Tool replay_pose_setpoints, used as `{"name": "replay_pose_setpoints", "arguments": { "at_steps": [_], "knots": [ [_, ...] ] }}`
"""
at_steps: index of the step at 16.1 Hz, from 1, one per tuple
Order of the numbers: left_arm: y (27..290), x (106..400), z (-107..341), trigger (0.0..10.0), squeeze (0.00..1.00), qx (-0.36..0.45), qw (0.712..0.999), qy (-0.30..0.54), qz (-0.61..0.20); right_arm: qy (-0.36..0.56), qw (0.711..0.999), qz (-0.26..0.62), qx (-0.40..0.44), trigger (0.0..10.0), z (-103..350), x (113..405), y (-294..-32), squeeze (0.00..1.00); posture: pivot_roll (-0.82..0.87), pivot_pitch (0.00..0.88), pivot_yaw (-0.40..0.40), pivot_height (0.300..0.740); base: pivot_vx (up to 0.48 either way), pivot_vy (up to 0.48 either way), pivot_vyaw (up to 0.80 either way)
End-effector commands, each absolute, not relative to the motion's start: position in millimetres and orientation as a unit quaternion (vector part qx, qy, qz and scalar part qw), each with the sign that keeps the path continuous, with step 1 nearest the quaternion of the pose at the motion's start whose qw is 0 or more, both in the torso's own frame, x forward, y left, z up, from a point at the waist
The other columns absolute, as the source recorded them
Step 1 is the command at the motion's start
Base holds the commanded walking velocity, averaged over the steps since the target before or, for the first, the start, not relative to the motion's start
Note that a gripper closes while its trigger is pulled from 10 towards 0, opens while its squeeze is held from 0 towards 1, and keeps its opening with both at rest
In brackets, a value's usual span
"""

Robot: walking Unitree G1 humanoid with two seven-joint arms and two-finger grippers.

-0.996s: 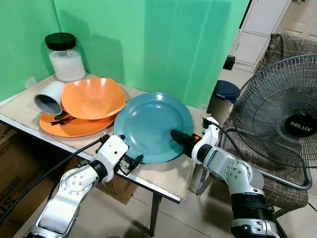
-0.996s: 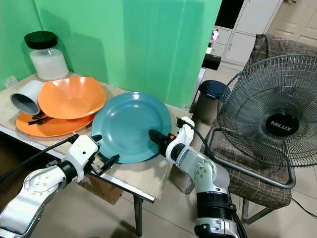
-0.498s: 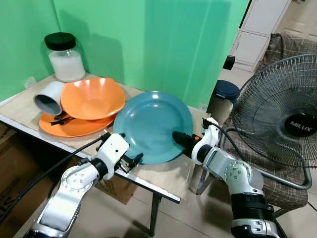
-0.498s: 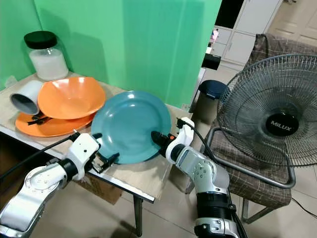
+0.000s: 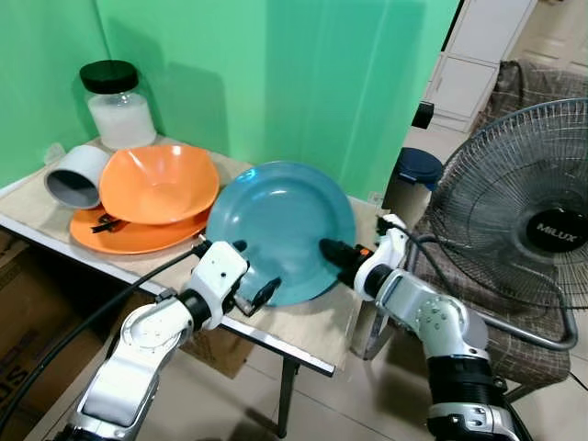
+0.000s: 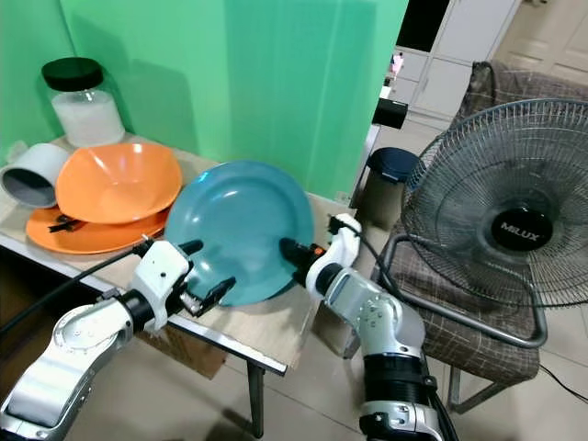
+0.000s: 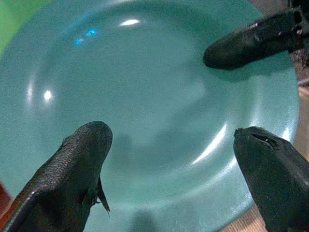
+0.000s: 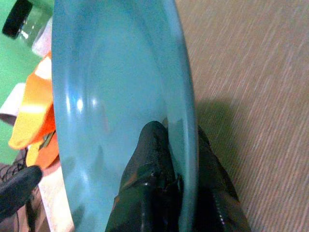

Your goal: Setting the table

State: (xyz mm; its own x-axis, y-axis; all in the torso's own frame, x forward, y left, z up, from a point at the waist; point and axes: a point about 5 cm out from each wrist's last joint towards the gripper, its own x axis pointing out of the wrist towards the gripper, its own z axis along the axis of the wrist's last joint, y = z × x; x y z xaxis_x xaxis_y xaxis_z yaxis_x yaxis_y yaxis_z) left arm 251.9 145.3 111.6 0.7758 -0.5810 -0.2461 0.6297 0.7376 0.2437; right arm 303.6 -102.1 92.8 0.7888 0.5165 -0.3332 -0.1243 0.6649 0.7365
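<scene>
Green backdrop behind wood-grain tabletop (image 5: 312,326). Right claw (image 5: 333,251) pinches teal plate (image 5: 276,225) by its rim, plate tilted up off tabletop. Left claw (image 5: 250,274) spread wide at plate's near edge. Orange bowl (image 5: 156,182), grey cup (image 5: 75,175), jar (image 5: 115,103) beyond.

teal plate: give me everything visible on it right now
The teal plate is round, glossy and plastic-looking, with a broad raised rim and a shallow well that holds nothing. It is tilted up off the wooden table, its face toward the camera. The right gripper is shut on its right rim, one finger on each face. The left gripper is open at the lower left edge, its fingers spread before the plate's face. The orange dishes sit beside it.
</scene>
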Motion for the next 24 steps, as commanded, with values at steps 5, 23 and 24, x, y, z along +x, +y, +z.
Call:
{"name": "replay_pose_setpoints", "arguments": {
  "at_steps": [5, 23, 24],
  "knots": [
    [153, 264, 124, 10.0, 0.0, 0.11, 0.958, 0.08, -0.252, 0.189, 0.905, 0.143, 0.353, 0.0, 121, 310, -144, 0.0, 0.06, 0.0, -0.058, 0.74, 0.0, 0.0, 0.0],
    [134, 260, 166, 10.0, 0.0, 0.031, 0.979, -0.054, -0.196, -0.01, 0.972, 0.079, 0.221, 10.0, 192, 230, -183, 0.0, 0.02, 0.0, -0.027, 0.74, 0.0, 0.0, -0.38],
    [130, 261, 168, 10.0, 0.0, 0.021, 0.98, -0.07, -0.186, -0.01, 0.977, 0.065, 0.203, 10.0, 192, 223, -184, 0.0, 0.01, 0.0, -0.024, 0.74, 0.0, 0.0, -0.8]
  ]
}}
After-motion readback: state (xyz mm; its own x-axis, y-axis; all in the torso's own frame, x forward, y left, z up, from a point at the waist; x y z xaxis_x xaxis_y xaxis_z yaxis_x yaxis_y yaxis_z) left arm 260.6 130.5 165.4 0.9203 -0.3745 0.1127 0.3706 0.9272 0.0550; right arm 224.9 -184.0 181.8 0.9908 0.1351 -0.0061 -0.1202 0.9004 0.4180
